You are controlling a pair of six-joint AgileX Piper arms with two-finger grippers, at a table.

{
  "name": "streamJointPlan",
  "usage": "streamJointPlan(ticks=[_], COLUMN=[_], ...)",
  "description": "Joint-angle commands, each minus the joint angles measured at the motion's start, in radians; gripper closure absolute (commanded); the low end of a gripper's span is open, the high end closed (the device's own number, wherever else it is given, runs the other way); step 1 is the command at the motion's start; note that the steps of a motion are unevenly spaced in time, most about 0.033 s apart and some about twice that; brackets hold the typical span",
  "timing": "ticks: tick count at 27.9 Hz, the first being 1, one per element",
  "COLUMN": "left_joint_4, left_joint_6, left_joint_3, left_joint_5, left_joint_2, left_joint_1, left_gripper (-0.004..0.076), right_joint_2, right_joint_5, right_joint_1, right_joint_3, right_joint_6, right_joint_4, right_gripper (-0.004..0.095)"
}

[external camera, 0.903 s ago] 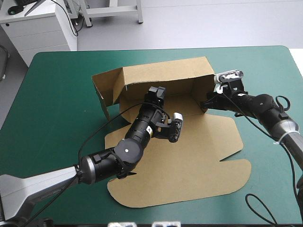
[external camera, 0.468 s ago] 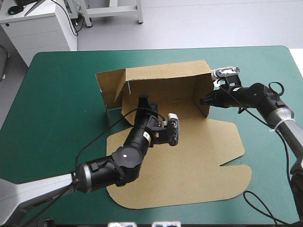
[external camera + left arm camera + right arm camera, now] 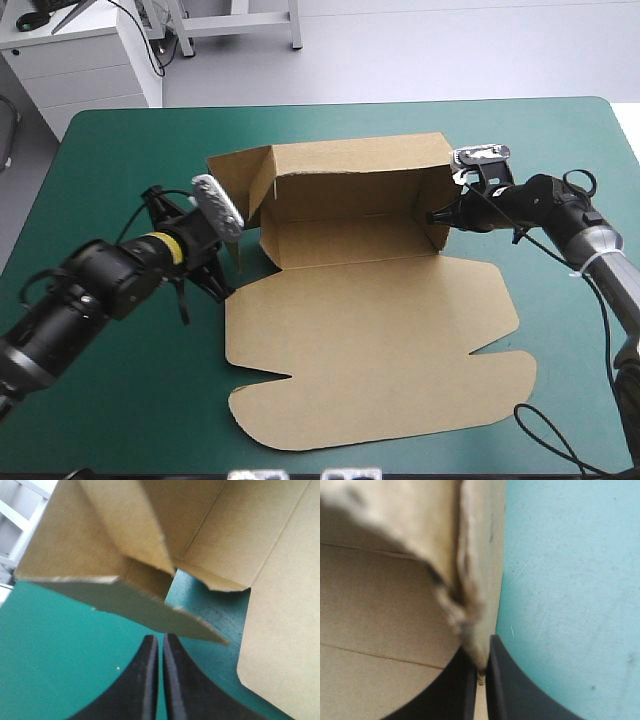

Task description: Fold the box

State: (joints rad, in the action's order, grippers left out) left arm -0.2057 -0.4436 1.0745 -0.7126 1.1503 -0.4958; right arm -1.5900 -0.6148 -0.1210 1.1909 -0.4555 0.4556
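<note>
On the bench (image 3: 120, 130): the brown box (image 3: 350, 235) sits toward the far edge, half formed. Its back wall (image 3: 350, 165) and both end walls stand, and the lid panel (image 3: 370, 350) lies flat on the teal-green cover, toward me.
Left side, changed: just before, I was reaching over the lid panel into the tray. Now I am out of it, outside the left end wall (image 3: 245, 175), on the side toward the bench's left edge.
Left jaws: closed on nothing, tips meeting in one point. They aim at the lower corner of that wall's loose flap (image 3: 125, 607), near it but not touching.
Right jaws: all but closed, gripping the right end wall (image 3: 475, 570) by its edge, where they were earlier.
Box, changed: the floor and lid panel now lie uncovered. The left end wall leans outward, its flap splayed and not tucked.
Meaning: I judge the right corner secured and the left wall to be the step in hand. From outside I can push it square against the back wall.
Risk: a push with closed tips may slide the whole sheet unless my right grip anchors it.
</note>
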Motion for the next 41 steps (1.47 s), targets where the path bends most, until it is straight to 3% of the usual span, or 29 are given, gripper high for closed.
streamJointPlan(ticks=[1, 9, 12, 15, 23, 36, 41], left_joint_4=[0.42, 1.132, 1.366, 1.45, 1.482, 1.482, 1.484], left_joint_6=[-0.283, -0.663, -0.733, -0.733, -0.784, -0.804, -0.821], left_joint_3=[0.034, 0.007, -0.015, -0.022, -0.022, -0.02, -0.02], left_joint_5=[0.068, -0.023, -0.076, -0.155, -0.196, -0.145, -0.145], left_joint_2=[-0.069, -0.043, 0.01, 0.089, 0.159, 0.159, 0.159], left_joint_1=[0.242, 0.803, 0.926, 1.002, 1.014, 1.014, 1.014], left_gripper=[0.0713, 0.0713, 0.0713, 0.0713, 0.0716, 0.0716, 0.0716], right_joint_2=[0.037, 0.037, 0.037, 0.037, 0.039, 0.041, 0.057], right_joint_5=[0.015, 0.017, -0.005, -0.031, -0.214, -0.612, -0.633], right_joint_1=[-0.001, -0.001, -0.001, -0.001, -0.001, -0.032, -0.042], right_joint_3=[0.025, 0.026, 0.031, 0.045, 0.171, 0.286, 0.298], right_joint_6=[0.028, 0.058, 0.076, 0.092, 0.185, 0.254, 0.309], right_joint_4=[-0.023, -0.056, -0.058, -0.062, -0.159, -0.213, -0.292], right_gripper=[0.0925, 0.0925, 0.0925, 0.0925, 0.0919, 0.0919, 0.0919])
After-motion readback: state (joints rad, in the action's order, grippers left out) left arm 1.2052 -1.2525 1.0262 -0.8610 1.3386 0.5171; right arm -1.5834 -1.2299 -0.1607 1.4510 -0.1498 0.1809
